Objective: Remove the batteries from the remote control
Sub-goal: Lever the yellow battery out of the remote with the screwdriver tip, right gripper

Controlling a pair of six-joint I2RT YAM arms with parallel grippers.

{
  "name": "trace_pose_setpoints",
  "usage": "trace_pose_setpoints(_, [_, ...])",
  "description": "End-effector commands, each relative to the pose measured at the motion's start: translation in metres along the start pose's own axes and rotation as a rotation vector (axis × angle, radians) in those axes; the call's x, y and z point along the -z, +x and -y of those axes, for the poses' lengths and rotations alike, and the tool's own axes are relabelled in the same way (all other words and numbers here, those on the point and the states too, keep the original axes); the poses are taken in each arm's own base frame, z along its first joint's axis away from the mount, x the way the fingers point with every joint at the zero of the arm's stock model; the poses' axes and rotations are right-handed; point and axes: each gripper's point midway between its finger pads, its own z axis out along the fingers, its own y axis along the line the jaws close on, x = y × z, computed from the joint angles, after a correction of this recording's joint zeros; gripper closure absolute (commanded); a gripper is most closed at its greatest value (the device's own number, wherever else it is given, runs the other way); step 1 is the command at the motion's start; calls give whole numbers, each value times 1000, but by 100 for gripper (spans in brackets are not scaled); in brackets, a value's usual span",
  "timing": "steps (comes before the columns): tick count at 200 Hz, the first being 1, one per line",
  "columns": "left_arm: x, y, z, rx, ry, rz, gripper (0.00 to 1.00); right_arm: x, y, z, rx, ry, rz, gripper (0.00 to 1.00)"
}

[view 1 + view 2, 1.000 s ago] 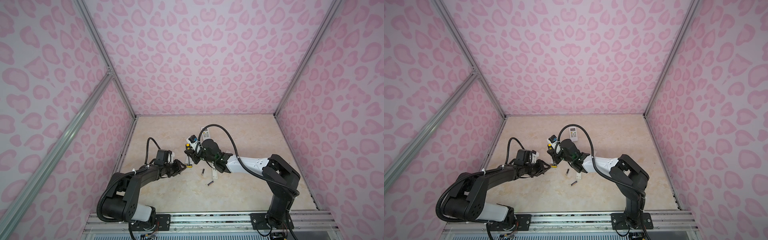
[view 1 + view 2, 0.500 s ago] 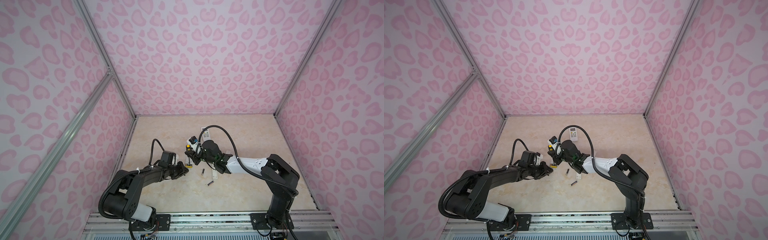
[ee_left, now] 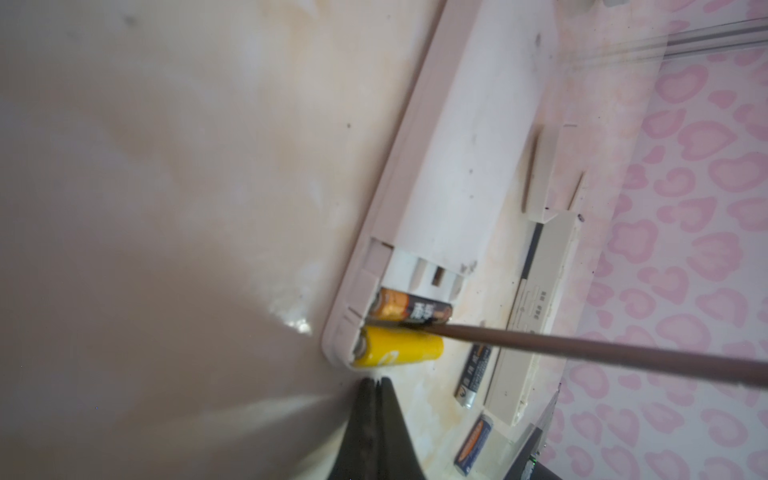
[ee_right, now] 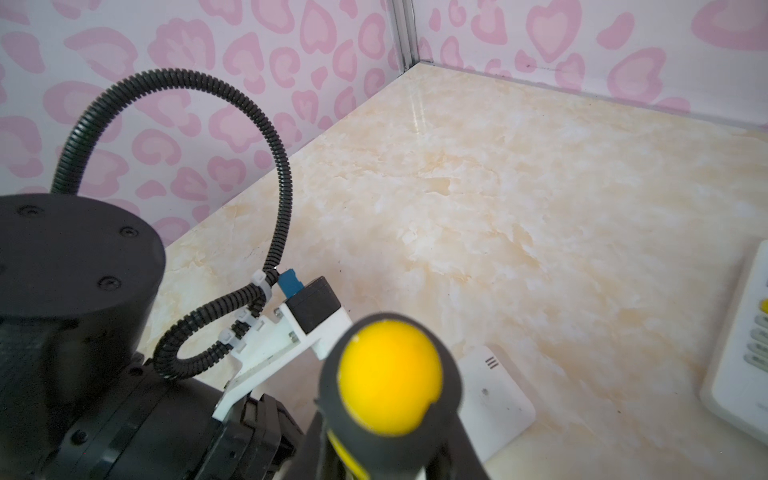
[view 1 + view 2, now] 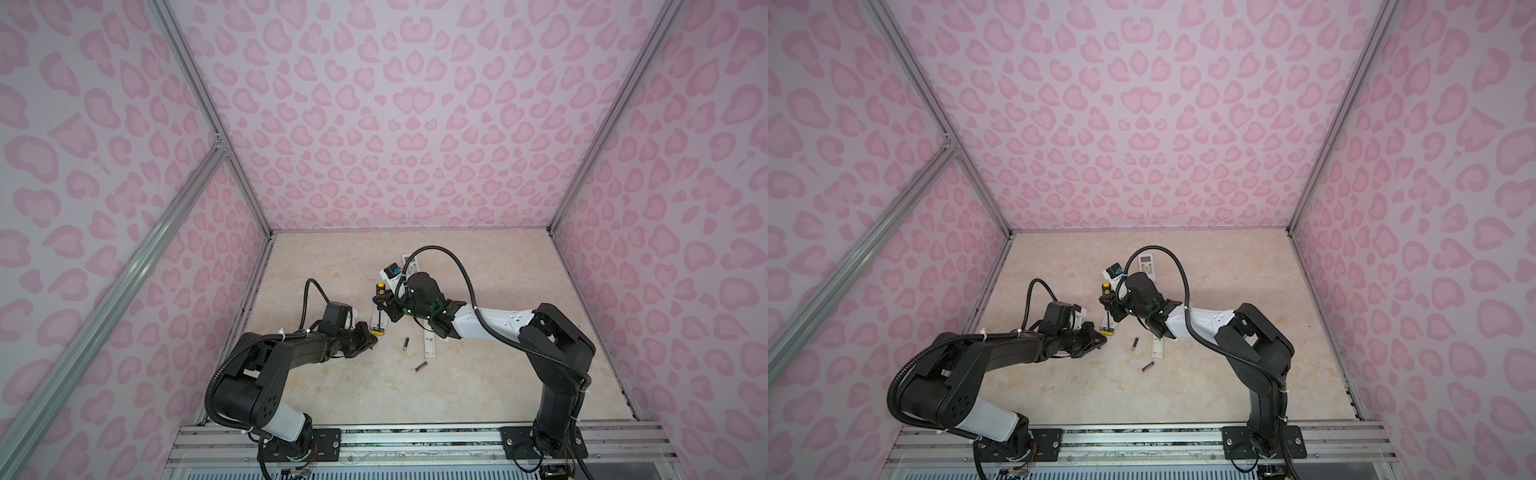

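A white remote control (image 3: pixel 457 166) lies back up with its battery bay uncovered. In the bay sit two batteries, a black-and-gold one (image 3: pixel 411 309) and a yellow one (image 3: pixel 399 351). My left gripper (image 3: pixel 374 380) is shut and empty, its tips just off the remote's end beside the yellow cell. In both top views it sits at that same end (image 5: pixel 372 336) (image 5: pixel 1102 338). My right gripper (image 5: pixel 388 309) is shut on a black-and-yellow screwdriver (image 4: pixel 388 374). The screwdriver's shaft (image 3: pixel 582 349) runs down between the two cells. Two loose batteries (image 5: pixel 406 342) (image 5: pixel 421 366) lie on the table.
A slim white piece (image 5: pixel 429 345) lies beside the loose cells. One more white remote lies farther back, partly under the right arm's cable. The left wall stands close behind the left arm. The beige table (image 5: pixel 498 270) extends to the right.
My left gripper has closed its jaws and slid right, up to the remote's near end. The right arm and the screwdriver's handle have shifted a little back and to the right.
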Motion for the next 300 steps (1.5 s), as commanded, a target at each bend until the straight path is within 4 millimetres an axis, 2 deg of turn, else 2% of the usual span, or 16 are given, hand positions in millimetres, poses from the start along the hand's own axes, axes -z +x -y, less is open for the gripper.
trace_pose_setpoints(1, [0,-3,-5,2,-21,17,96,-3,10,7,-19,25,-41,100])
trace_pose_setpoints(49, [-2,-2,-7,-1,-27,13,96,-8,16,17,-70,63,-93,100])
trace_pose_setpoints(114, [1,1,-11,1,-33,19,96,-19,19,20,-104,73,-134,100])
trace_pose_setpoints(129, [1,-2,-6,-11,-14,36,96,-19,20,21,-117,78,-141,100])
trace_pose_setpoints(219, [1,3,-21,-12,-56,43,96,-16,16,14,-108,76,-147,100])
trace_pose_setpoints(260, [2,3,-21,-14,-55,44,96,-14,11,21,-168,84,-148,100])
trace_pose_setpoints(300, [3,4,-21,-19,-54,44,96,-13,10,19,-189,78,-145,100])
